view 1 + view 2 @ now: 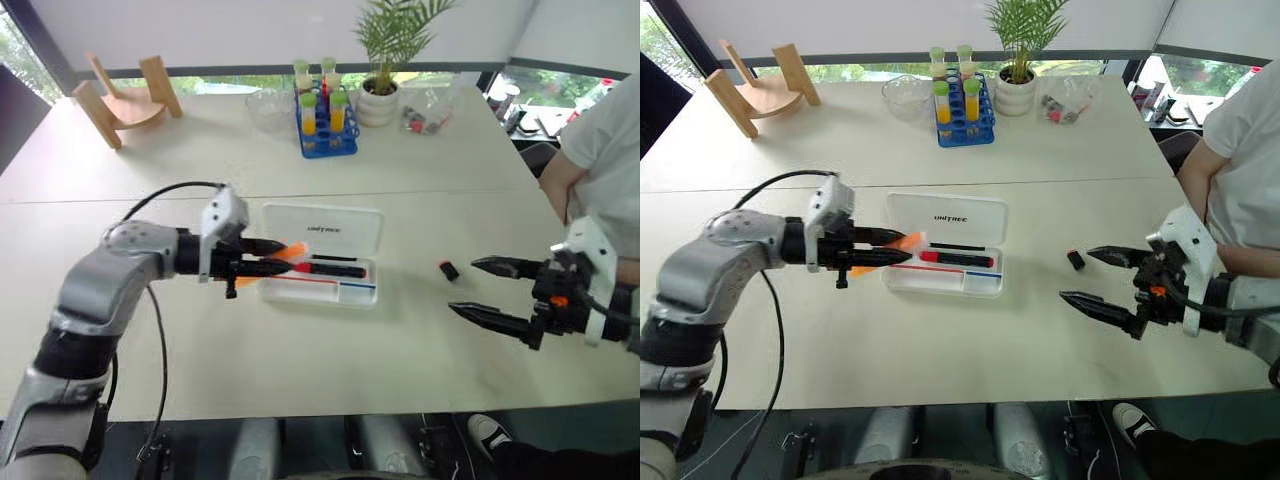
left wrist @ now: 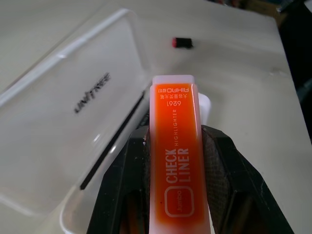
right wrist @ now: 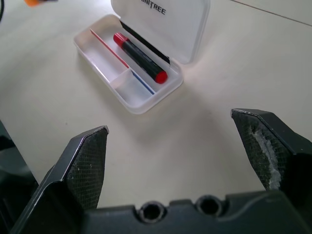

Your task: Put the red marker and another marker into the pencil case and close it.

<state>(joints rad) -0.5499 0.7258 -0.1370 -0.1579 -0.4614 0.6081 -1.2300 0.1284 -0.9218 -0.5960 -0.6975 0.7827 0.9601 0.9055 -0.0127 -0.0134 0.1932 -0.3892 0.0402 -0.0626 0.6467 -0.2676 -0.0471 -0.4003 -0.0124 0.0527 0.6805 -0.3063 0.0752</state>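
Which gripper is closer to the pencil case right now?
Left. The left gripper, shut on the orange highlighter, is at the left end of the open pencil case. The right gripper hangs open well off to its right, past the small cap.

Soft, even daylight comes in from the windows point(image 1: 250, 80) behind the far edge of the table point(image 1: 420, 350), and the pale tabletop is bright without harsh glare. Shadows are faint and diffuse; a soft one lies beside the pencil case point(image 3: 141, 105) in the right wrist view. In the left wrist view the orange highlighter point(image 2: 176, 156) is sharp while the table beyond looks slightly soft. The window strip is somewhat overexposed.
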